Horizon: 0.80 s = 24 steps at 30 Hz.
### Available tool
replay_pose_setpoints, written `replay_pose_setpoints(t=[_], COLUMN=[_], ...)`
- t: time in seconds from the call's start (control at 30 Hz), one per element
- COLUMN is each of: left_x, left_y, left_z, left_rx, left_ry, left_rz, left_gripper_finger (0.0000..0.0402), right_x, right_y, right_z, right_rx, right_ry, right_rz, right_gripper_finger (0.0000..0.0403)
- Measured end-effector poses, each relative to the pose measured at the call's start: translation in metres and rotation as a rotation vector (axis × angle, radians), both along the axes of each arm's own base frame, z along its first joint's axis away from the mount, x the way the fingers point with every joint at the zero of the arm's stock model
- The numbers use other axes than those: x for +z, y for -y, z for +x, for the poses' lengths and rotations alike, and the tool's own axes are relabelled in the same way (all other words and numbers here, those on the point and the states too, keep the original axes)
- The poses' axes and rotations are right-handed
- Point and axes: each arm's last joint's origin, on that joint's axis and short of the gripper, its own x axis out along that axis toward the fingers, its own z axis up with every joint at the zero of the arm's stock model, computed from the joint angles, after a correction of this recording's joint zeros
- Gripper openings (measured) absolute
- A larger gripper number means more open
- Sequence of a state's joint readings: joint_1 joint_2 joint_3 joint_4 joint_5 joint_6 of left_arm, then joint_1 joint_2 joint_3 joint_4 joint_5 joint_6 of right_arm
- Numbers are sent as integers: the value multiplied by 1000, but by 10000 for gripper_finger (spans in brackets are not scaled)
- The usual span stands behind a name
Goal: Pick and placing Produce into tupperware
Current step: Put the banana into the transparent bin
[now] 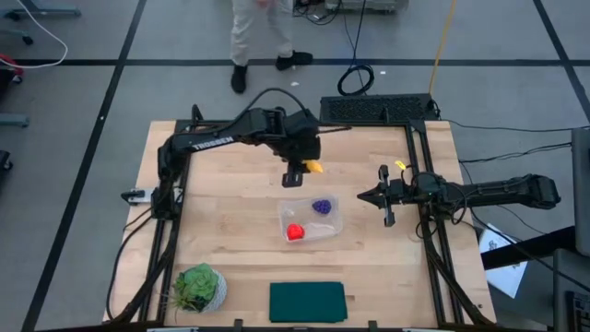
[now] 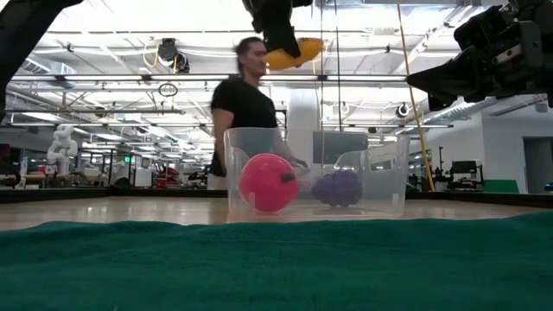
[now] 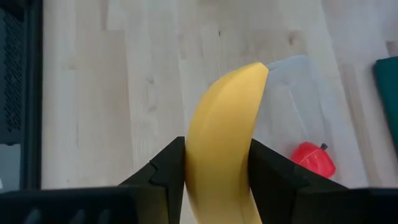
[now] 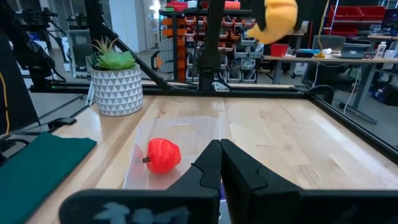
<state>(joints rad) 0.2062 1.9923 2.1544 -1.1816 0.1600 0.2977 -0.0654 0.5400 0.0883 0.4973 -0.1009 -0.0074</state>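
My left gripper (image 1: 297, 171) is shut on the yellow banana (image 3: 224, 143), held high above the table just beyond the far side of the clear tupperware (image 1: 311, 219); the banana also shows in the high view (image 1: 314, 167) and low view (image 2: 292, 53). The red round fruit (image 1: 295, 231) and the purple grape cluster (image 1: 322, 207) lie on the tupperware's floor. My right gripper (image 1: 371, 196) is shut and empty, hovering at the tupperware's right. My left gripper pinches the banana's middle (image 3: 219, 168) between its two fingers (image 3: 166, 174), which lie across it. The fingers point down from above. The banana is lifted clear of the table, one end sticking out past the fingers toward the tupperware.
A potted green plant (image 1: 199, 287) stands at the near left, a dark green flat cloth (image 1: 307, 302) at the near edge. A person (image 1: 258, 37) walks beyond the table's far edge. A dark keyboard-like tray (image 1: 378, 109) sits at the far right.
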Motion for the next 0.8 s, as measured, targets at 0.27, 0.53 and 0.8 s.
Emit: replay_pose_setpoints(t=[0.27,0.53,0.8], left_x=[37,69,94], left_y=[5,13,14], left_z=[-26,-52,-81], left_rx=[5,11,27], left_ry=[94,195,268], left_rz=[17,28,46], left_gripper_finger=[143,143,143], right_x=[0,0,0], right_y=[0,0,0], right_z=[0,0,0], right_rx=[0,0,0], right_ry=[0,0,0], right_rz=[0,0,3], right_gripper_finger=[0,0,0])
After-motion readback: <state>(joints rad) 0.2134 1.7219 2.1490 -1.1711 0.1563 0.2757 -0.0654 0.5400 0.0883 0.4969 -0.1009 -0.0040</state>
